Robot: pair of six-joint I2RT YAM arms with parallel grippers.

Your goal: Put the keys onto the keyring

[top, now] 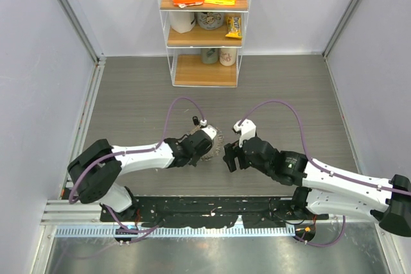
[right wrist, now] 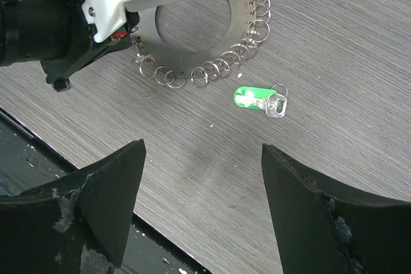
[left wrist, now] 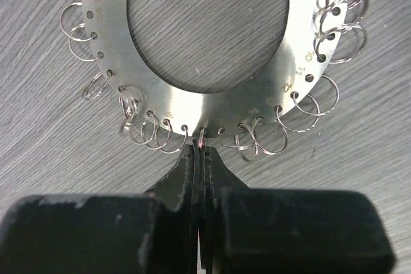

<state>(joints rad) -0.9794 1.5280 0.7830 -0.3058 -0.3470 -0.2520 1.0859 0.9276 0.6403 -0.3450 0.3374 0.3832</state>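
left hand (left wrist: 200, 157) shut on keyring (left wrist: 212, 104) rim; green key (right wrist: 255, 99) loose; right hand (right wrist: 202, 158) open.
left hand fully closed, fingertips nipping one small wire loop on the near edge of the keyring, a flat holed metal disc lying on the grey surface (right wrist: 334, 43). green key flat on the surface, just beside the disc, not touching. right hand spread wide, empty, hovering above the surface near the key.

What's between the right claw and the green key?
Only bare tabletop, per the right wrist view: nothing lies between the open right claw and the green key. The keyring lies farther on, left of the key.
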